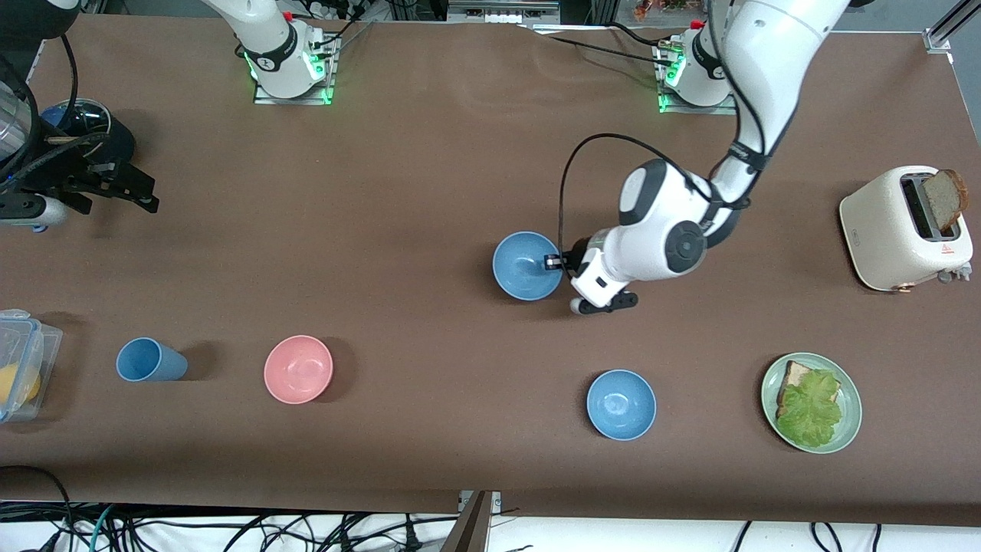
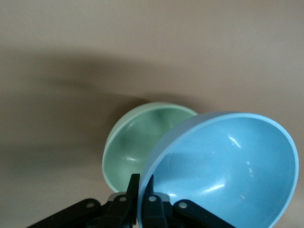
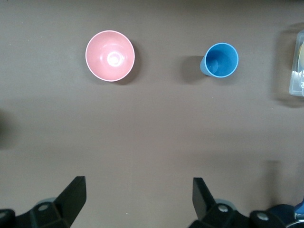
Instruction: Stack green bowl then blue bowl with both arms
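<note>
The small pale sage-green bowl (image 2: 130, 147) can't be made out in the front view at all, since the small round plain mid-blue bowl (image 1: 527, 265) covers it there. Only the left wrist view shows it, sitting on the brown table (image 1: 429, 169) under and partly past the tilted blue one. Whether the two bowls touch is hard to tell.

The left gripper (image 1: 553, 262) has its black fingers (image 2: 134, 197) pinched narrow on the blue bowl's rim, one inside and one outside, and holds it tipped over the green bowl. The left arm comes from its base, bends at the elbow and turns the wrist sideways toward the bowl.

The right gripper (image 1: 115, 184) hangs over the right arm's end of the table, waiting, fingers (image 3: 71, 197) spread wide and gripping nothing, pointing down. Most of that arm is cut off at the frame edge.

From the held blue bowl, a second plain blue bowl (image 1: 621, 404) sits nearer the front camera. A pink round bowl (image 1: 298, 369) and blue plastic tumbler (image 1: 149, 360) lie toward the right arm's end, also nearer. A clear lidded box (image 1: 23, 368) is half cropped.
</note>
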`<state>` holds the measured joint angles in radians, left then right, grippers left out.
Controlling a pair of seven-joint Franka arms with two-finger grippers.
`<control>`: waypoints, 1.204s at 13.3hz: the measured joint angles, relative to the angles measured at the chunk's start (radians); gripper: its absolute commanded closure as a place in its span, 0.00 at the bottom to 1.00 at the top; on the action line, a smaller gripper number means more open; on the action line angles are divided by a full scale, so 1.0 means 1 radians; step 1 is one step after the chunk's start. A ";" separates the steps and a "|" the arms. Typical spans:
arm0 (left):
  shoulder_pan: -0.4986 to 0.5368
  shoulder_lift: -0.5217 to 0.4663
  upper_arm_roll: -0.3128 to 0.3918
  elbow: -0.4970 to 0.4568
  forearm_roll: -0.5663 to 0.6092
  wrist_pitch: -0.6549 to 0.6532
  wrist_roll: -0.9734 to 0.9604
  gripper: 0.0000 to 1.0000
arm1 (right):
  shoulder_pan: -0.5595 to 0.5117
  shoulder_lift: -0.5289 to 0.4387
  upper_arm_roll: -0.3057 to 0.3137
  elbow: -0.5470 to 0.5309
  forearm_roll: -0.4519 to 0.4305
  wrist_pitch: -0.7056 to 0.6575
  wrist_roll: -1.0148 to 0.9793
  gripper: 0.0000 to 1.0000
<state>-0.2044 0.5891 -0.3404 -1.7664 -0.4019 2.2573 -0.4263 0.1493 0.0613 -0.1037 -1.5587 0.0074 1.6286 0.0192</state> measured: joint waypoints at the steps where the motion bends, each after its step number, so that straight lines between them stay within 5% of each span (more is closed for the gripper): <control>1: -0.009 0.003 0.001 -0.023 0.000 0.022 0.000 1.00 | 0.000 0.000 0.000 0.000 0.000 -0.002 0.000 0.01; 5: -0.007 0.002 0.016 -0.035 0.001 0.028 0.000 1.00 | 0.005 0.000 0.009 0.002 0.000 -0.011 0.008 0.01; 6: -0.007 0.002 0.018 -0.035 0.005 0.028 0.000 0.58 | 0.006 0.000 0.010 0.002 0.000 -0.011 0.009 0.01; 7: -0.007 0.002 0.019 -0.035 0.012 0.028 0.000 0.01 | 0.006 0.000 0.010 0.002 0.000 -0.011 0.009 0.01; 13: -0.006 -0.025 0.030 -0.021 0.016 -0.025 -0.005 0.00 | 0.007 0.000 0.011 0.002 0.000 -0.013 0.009 0.01; 16: 0.000 -0.114 0.103 0.058 0.135 -0.258 -0.012 0.00 | 0.011 0.000 0.020 0.002 0.000 -0.014 0.009 0.01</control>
<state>-0.2043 0.4747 -0.2374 -1.7080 -0.2674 1.9998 -0.4381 0.1608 0.0613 -0.0834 -1.5563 0.0075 1.6144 0.0283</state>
